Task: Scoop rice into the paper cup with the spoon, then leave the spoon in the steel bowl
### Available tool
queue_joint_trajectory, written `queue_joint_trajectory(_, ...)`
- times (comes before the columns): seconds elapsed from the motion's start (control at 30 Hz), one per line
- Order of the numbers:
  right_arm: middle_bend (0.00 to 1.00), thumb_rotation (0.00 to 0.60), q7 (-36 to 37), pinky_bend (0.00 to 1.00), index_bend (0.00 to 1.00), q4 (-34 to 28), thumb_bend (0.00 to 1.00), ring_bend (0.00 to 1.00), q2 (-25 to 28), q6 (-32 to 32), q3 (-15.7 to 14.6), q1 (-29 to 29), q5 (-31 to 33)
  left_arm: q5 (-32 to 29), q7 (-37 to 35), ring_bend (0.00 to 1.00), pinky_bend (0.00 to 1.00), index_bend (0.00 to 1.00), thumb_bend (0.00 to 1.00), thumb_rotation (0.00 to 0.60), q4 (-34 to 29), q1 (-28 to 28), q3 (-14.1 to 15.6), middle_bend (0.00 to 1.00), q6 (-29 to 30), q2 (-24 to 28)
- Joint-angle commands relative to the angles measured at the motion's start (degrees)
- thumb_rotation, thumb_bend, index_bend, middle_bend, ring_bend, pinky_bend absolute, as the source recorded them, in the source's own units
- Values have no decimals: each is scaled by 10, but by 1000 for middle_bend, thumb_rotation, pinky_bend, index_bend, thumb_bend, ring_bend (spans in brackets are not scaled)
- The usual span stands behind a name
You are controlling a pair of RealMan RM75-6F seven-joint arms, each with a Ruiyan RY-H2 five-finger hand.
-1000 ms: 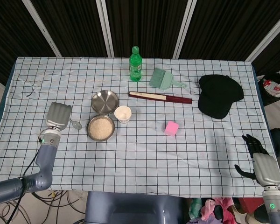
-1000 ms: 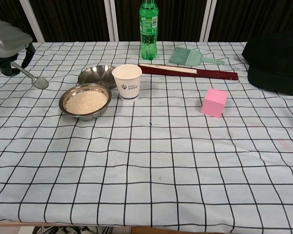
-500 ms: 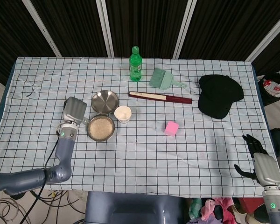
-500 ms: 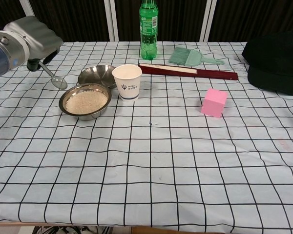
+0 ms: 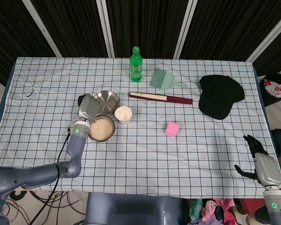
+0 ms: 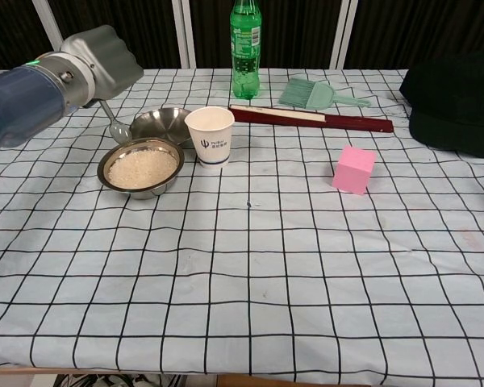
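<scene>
My left hand holds a metal spoon above the left rim of the rice bowl, its scoop hanging down just left of the empty bowl. The steel bowl of rice sits in front of the empty steel bowl. The white paper cup stands upright just right of both bowls. My right hand hangs at the table's near right corner with its fingers apart and nothing in it.
A green bottle, a green brush and a dark red folded fan lie behind the cup. A pink cube and a black cap are to the right.
My left hand has carried the spoon rightward from the table's left side to the bowls. The right hand has stayed still.
</scene>
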Motion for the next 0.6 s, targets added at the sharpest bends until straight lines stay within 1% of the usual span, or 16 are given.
queue_joint_trajectory(0.03,0,600,1,199,0,-1,219,0,0,0,0,0,0,11,8,1000,1000,799,527,600,13,-8,12,1000,-10,-9)
queue_joint_trajectory(0.3,0,600,7,199,0,-3,219,0,2,-2,1,0,3,49,17,1000,1000,802,527,600,49,-19,50,1000,-38,-27)
queue_joint_trajectory(0.43,0,600,7,199,0,-2,219,0,3,-2,1,0,1,77,26,1000,1000,803,527,600,62,-26,72,1000,-54,-27)
queue_joint_trajectory(0.6,0,600,9,199,0,-3,219,0,3,-3,1,1,3,100,17,1000,1000,803,527,600,65,-29,82,1000,-64,-24)
